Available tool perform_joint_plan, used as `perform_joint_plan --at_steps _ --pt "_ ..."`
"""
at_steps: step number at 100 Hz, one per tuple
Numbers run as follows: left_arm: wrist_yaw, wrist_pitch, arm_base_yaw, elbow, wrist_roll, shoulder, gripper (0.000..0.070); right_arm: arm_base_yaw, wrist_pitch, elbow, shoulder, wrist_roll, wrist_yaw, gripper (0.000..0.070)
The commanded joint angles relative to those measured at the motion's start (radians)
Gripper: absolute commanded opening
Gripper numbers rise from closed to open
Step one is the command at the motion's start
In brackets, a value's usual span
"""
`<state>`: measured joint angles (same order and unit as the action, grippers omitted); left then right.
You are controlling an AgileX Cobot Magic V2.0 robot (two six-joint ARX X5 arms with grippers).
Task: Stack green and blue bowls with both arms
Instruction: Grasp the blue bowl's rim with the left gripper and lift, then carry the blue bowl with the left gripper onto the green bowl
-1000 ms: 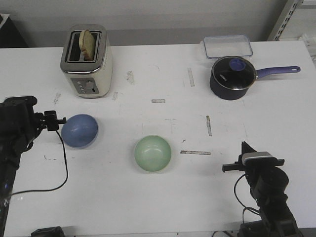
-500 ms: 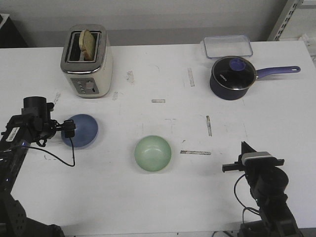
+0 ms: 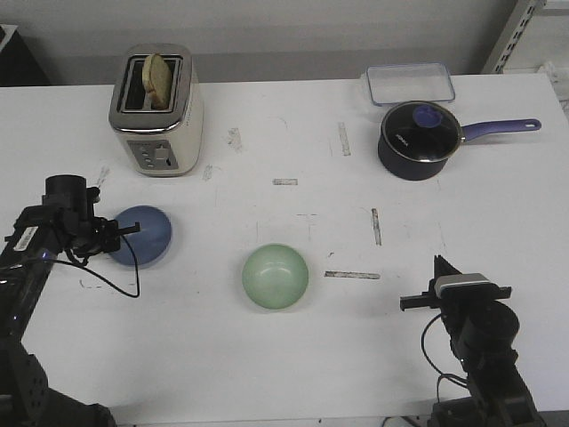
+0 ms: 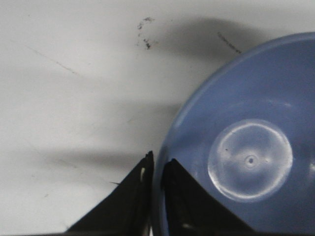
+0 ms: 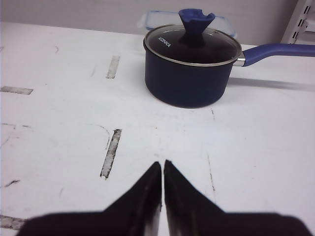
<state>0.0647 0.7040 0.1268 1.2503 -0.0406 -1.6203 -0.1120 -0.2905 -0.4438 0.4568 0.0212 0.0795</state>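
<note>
The blue bowl (image 3: 145, 235) sits on the table at the left; it fills the right part of the left wrist view (image 4: 246, 162). My left gripper (image 3: 114, 233) is at the bowl's left rim. In the left wrist view the gripper (image 4: 157, 162) is shut on that rim, one finger outside and one inside the bowl. The green bowl (image 3: 276, 276) stands alone near the table's middle. My right gripper (image 3: 437, 267) is low at the front right, away from both bowls; in the right wrist view (image 5: 163, 165) its fingers are closed together and hold nothing.
A cream toaster (image 3: 157, 111) with a bread slice stands at the back left. A dark navy saucepan (image 3: 420, 140) with a purple handle and a clear lidded box (image 3: 411, 84) are at the back right; the saucepan also shows in the right wrist view (image 5: 189, 66).
My left arm came down to the blue bowl and closed on its left rim; the bowl shifted slightly left. The right arm and green bowl have not moved.
</note>
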Motion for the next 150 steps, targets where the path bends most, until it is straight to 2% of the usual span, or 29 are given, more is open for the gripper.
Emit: perform_joint_plan --at_steps 1,23,33,43,61,75,91,118,142,146,150 --pt "0.034 0.002 -0.004 0.032 -0.009 0.006 0.0001 -0.002 0.006 -0.005 0.003 0.002 0.0 0.0" --pt "0.082 0.005 -0.063 0.104 -0.014 0.126 0.0001 -0.002 0.006 -0.005 0.003 0.002 0.0 0.0" --pt "0.136 0.0 -0.125 0.125 -0.033 0.204 0.0001 -0.002 0.005 -0.005 0.003 0.002 0.0 0.0" --pt "0.18 -0.006 -0.216 0.13 -0.032 0.273 0.0001 -0.002 0.005 -0.005 0.003 0.002 0.0 0.0" --pt "0.181 0.006 -0.441 0.13 -0.032 0.316 0.0001 -0.002 0.004 -0.005 0.003 0.001 0.0 0.0" --pt "0.179 -0.013 -0.605 0.13 -0.032 0.28 0.0001 -0.002 0.003 -0.005 0.003 0.001 0.0 0.0001" --pt "0.162 -0.067 -0.716 0.13 -0.032 0.188 0.0001 -0.002 0.002 -0.005 0.017 0.001 0.0 0.0" --pt "0.142 -0.049 -0.756 0.13 -0.024 0.032 0.0001 -0.002 -0.002 -0.005 0.023 0.001 -0.001 0.0" --pt "0.133 -0.056 -0.755 0.131 -0.024 0.014 0.0005 -0.002 -0.002 -0.005 0.023 0.001 -0.001 0.0" --pt "0.133 -0.053 -0.755 0.131 -0.024 0.014 0.0039 -0.002 -0.002 -0.005 0.023 0.001 -0.001 0.0" --pt "0.133 -0.051 -0.755 0.131 -0.024 0.014 0.0139 -0.002 -0.002 -0.005 0.023 0.001 -0.001 0.0"
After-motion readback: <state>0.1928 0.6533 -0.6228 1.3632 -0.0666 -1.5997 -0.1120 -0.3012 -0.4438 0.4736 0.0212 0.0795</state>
